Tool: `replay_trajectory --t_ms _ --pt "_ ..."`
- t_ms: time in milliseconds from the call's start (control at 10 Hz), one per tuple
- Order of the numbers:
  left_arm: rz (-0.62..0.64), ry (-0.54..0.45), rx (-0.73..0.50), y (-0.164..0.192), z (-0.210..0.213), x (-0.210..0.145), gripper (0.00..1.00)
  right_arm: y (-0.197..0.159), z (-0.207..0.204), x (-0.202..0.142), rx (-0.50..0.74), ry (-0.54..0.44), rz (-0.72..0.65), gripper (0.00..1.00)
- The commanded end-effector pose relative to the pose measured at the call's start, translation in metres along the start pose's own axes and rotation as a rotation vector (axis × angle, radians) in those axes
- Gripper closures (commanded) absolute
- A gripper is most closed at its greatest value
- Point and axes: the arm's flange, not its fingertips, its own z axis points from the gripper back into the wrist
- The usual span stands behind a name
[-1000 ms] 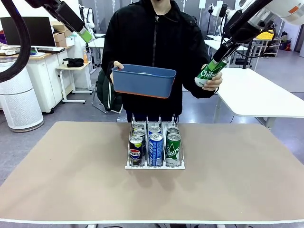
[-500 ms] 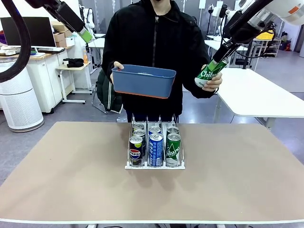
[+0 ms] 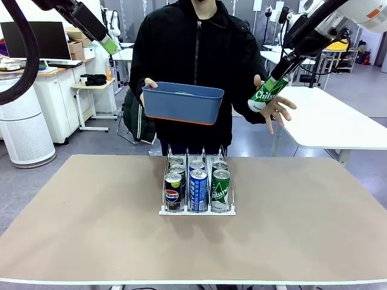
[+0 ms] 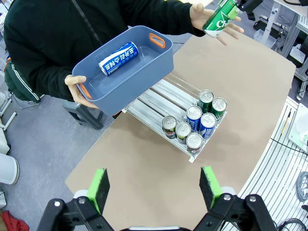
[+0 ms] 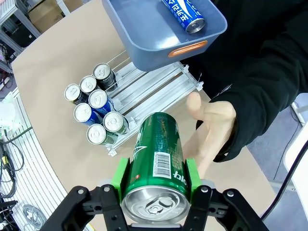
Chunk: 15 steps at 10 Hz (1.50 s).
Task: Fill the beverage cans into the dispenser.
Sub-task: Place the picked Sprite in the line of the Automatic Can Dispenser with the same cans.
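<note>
The person's hand (image 3: 277, 106) just let go, so your right gripper (image 5: 154, 182) alone clamps the green can (image 5: 157, 142) well to the right of the dispenser (image 3: 197, 211), while your left gripper (image 4: 156, 188) gapes wide.

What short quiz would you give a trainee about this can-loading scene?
1. True or false: the left gripper holds a can.
2. How many cans stand in the dispenser?
3. What lies in the blue tub that the person holds up? A: one blue can. B: two green cans. C: nothing.
Key: 1 false, its jaws stand open and empty. 2 seven: three in one lane, two in each of the others. 3 A.
</note>
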Motion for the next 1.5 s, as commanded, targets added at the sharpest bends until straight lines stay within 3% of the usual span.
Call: replay_trajectory --t_ms 0,1000,1100,1400 --pt "0.006 -0.003 -0.002 0.0 0.001 -0.001 0.0 0.0 0.001 0.001 -0.002 -0.003 0.003 0.82" --pt "0.006 -0.003 -0.002 0.0 0.001 -0.001 0.0 0.0 0.001 0.001 -0.002 -0.003 0.003 0.82" --pt "0.006 -0.003 -0.002 0.0 0.001 -0.001 0.0 0.0 0.0 0.0 0.0 0.0 0.0 0.42" --pt "0.006 -0.003 -0.002 0.0 0.001 -0.001 0.0 0.032 0.029 -0.021 -0.09 -0.024 -0.015 0.42"
